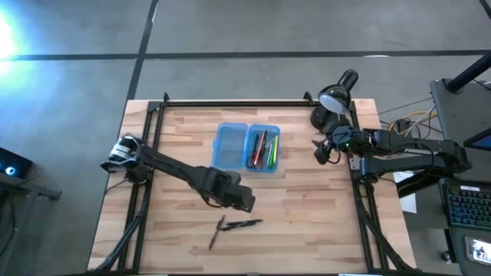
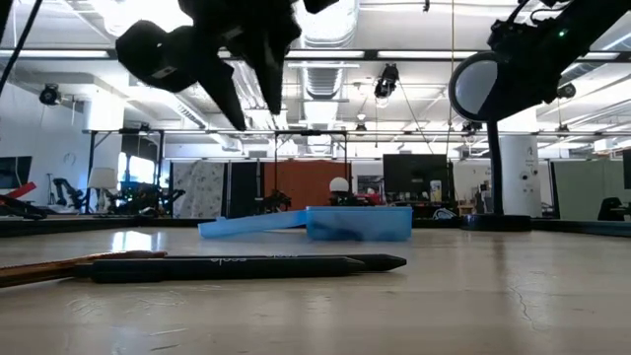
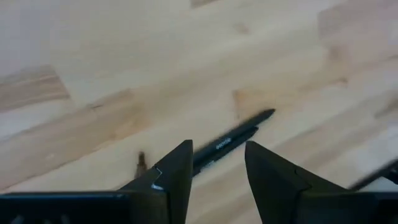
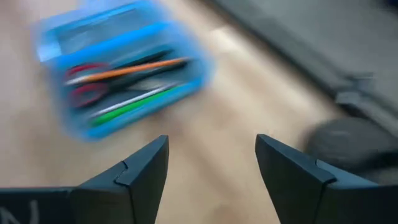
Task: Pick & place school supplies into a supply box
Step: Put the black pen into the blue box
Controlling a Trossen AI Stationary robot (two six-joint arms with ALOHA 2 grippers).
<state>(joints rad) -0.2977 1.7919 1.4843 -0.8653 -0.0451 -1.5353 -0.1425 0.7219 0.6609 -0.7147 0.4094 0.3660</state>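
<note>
- Your left end effector (image 3: 216, 177) hangs released above the black pens (image 1: 244, 225) on the near tabletop (image 1: 307, 230); draw it back to the left without clenching.
- A brown pencil (image 1: 216, 232) lies just beside them.
- Farther back, the supply box (image 1: 247, 148) already holds scissors and pens.
- Your right end effector (image 4: 211, 168) moves released by the lamp (image 1: 337, 92).

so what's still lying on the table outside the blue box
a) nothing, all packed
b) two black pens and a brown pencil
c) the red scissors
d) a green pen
b: the high view shows two black pens and a brown pencil on the bare wood near the table's front edge, just past the open left gripper, while the scissors and coloured pens already lie in the supply box.
</note>
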